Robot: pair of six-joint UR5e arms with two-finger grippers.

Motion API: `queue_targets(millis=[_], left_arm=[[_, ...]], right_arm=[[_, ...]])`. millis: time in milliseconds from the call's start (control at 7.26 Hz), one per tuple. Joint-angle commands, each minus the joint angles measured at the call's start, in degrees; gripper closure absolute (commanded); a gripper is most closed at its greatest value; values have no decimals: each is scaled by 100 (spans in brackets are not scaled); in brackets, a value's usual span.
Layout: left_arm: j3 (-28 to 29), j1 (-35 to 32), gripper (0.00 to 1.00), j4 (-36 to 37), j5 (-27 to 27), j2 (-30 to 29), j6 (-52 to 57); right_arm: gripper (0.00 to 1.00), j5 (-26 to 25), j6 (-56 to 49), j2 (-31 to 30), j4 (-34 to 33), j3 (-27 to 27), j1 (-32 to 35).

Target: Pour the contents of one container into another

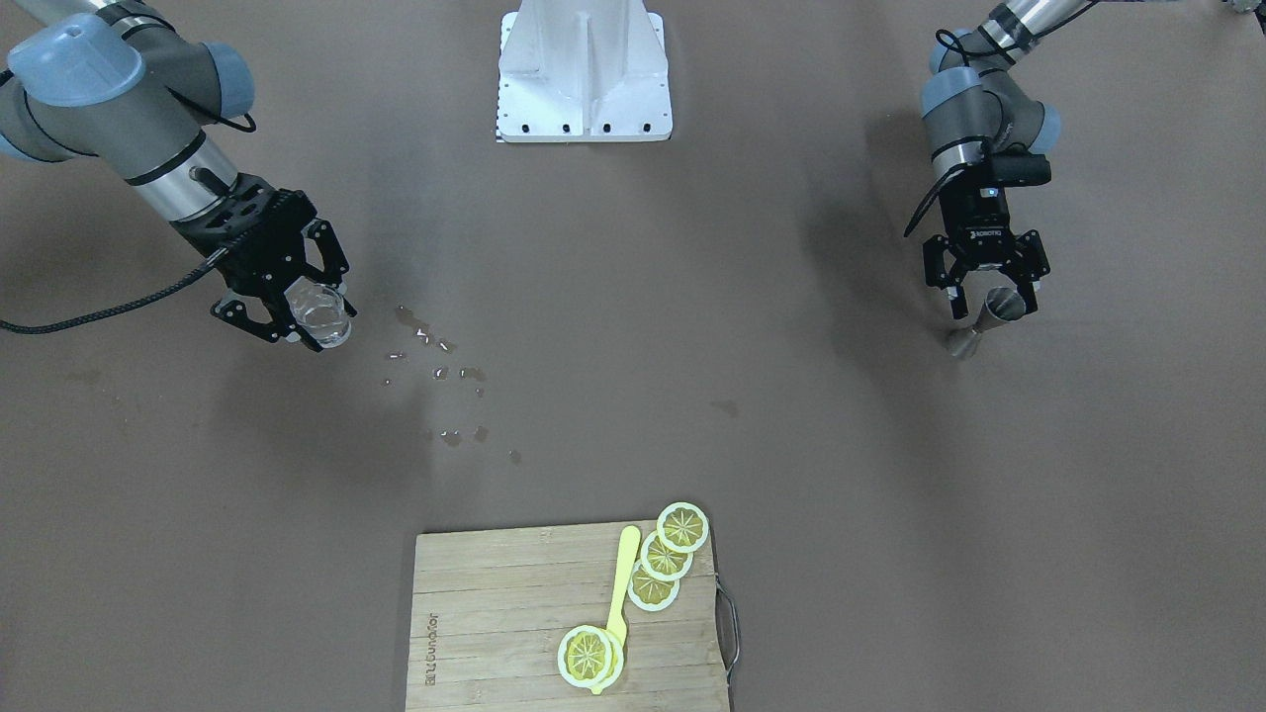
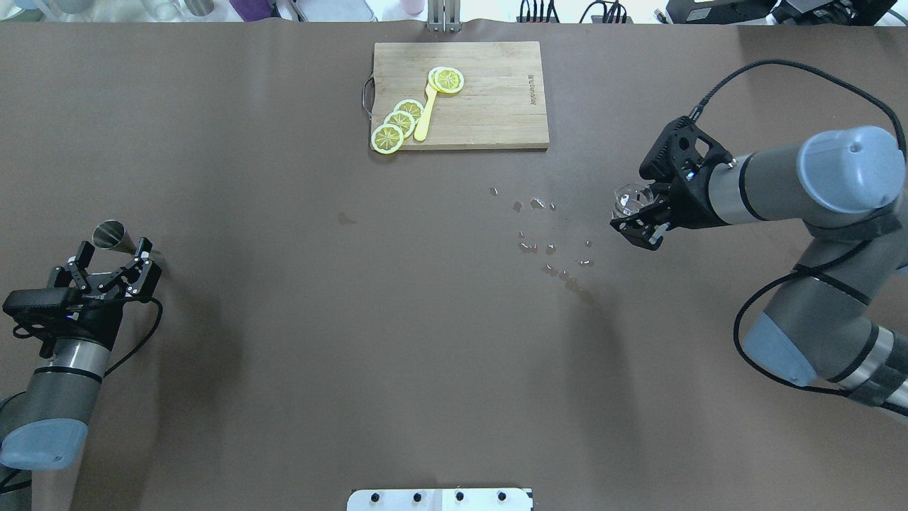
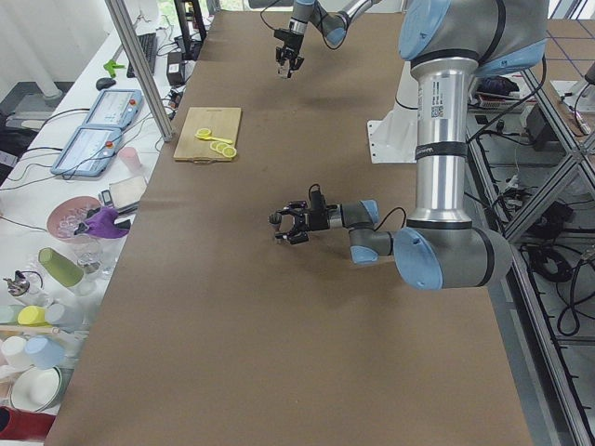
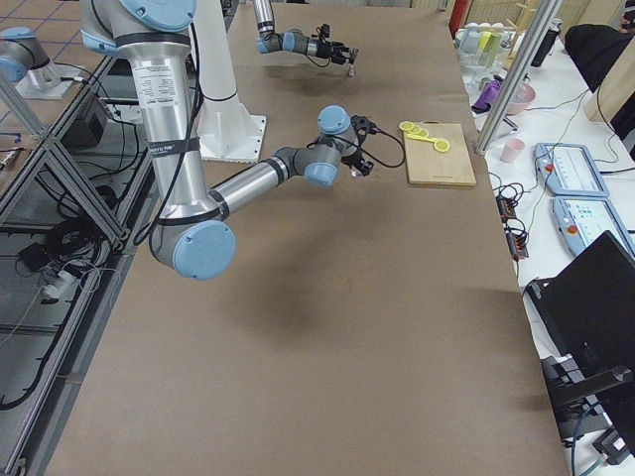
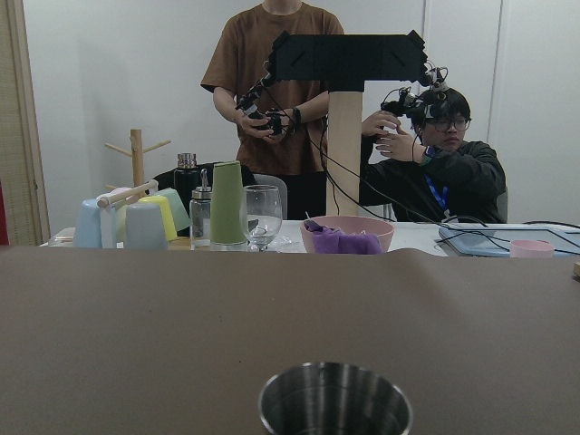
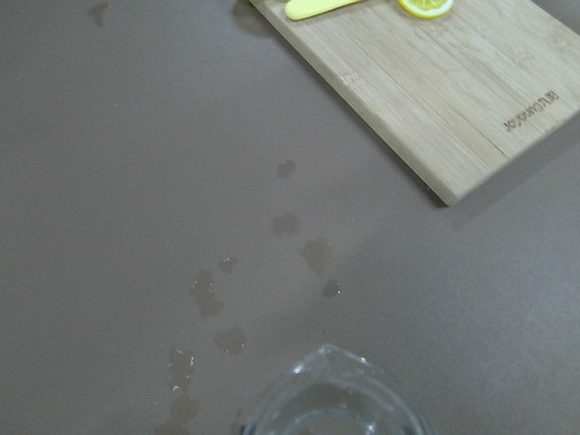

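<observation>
Steel and hourglass-shaped, the jigger [image 1: 992, 316] stood upright at the robot's left end of the matte brown table [image 1: 633, 297], between the left gripper's [image 1: 993, 303] widely spread fingers. The right gripper [image 1: 316, 320] clamped the shiny, colourless glass cup [image 1: 326, 311] near scattered wet droplets [image 1: 440, 371].

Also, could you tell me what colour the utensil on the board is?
Pale yellow; the utensil shows best in the front-facing view.

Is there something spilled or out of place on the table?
Yes. Small wet patches lie scattered on the brown table, between the glass cup in the right claw and the cutting board. They look like spilled liquid.
</observation>
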Motion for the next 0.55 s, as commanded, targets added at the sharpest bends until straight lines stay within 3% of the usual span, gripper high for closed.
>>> queue_targets(millis=[0, 413], left_arm=[[36, 8, 3, 122, 0, -7, -143], [63, -71, 3, 244, 0, -103, -143]], right_arm=[[100, 7, -531, 255, -292, 41, 37], [100, -54, -991, 370, -292, 50, 74]])
